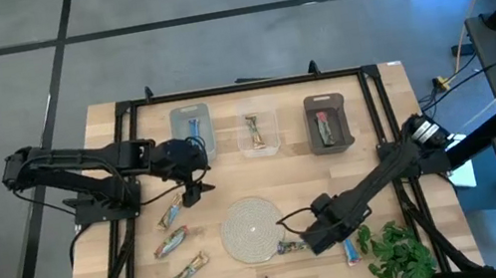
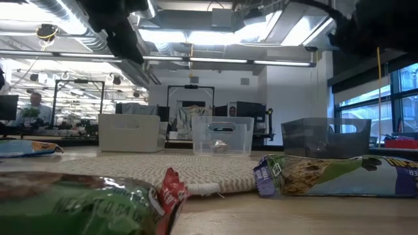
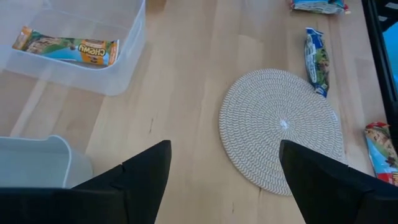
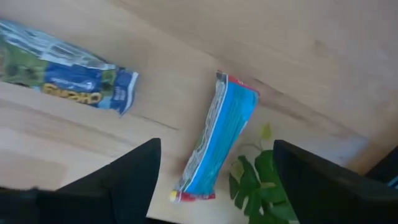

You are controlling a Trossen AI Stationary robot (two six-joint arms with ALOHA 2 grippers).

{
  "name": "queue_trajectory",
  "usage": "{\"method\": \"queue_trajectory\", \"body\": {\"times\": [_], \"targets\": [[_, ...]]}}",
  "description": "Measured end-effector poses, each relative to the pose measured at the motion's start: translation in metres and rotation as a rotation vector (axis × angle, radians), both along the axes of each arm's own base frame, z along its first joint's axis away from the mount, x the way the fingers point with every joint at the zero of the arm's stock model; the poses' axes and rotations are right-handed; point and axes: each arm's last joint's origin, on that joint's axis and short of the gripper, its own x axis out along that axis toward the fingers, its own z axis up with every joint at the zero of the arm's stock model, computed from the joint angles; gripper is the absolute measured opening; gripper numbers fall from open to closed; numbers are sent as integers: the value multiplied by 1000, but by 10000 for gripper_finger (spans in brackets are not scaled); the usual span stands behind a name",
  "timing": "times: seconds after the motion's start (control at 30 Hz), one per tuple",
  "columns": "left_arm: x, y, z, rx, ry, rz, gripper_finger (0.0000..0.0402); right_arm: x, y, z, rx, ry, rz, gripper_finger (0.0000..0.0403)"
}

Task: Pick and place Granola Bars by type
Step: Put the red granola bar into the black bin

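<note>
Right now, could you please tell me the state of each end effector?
Left end effector: open, empty, above the table beside the round mat.
Right end effector: open, empty, over a blue bar.

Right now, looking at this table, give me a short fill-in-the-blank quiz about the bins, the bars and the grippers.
1. The number of bins along the table's far edge is ____.
2. The left gripper has its fingers ____ and holds nothing.
3. The round woven mat has ____ bars lying fully on it.
4. The right gripper is beside a blue bar, which lies next to the leafy ____.

Missing words: three; open; no; plant sprig
</note>
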Motion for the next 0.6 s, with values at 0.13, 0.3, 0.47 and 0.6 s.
{"method": "queue_trajectory", "body": {"times": [0.13,0.3,0.47,0.6], "targets": [[0,-2,0,0,0,-8,290,-4,-3,-12,-16,20,-27,310],[0,-4,0,0,0,-19,290,-5,-3,-28,11,-24,-37,310],[0,-6,0,0,0,-28,290,-8,-5,-45,24,-46,-83,310],[0,-6,0,1,0,-29,290,-12,-8,-50,9,-24,-112,301]]}}
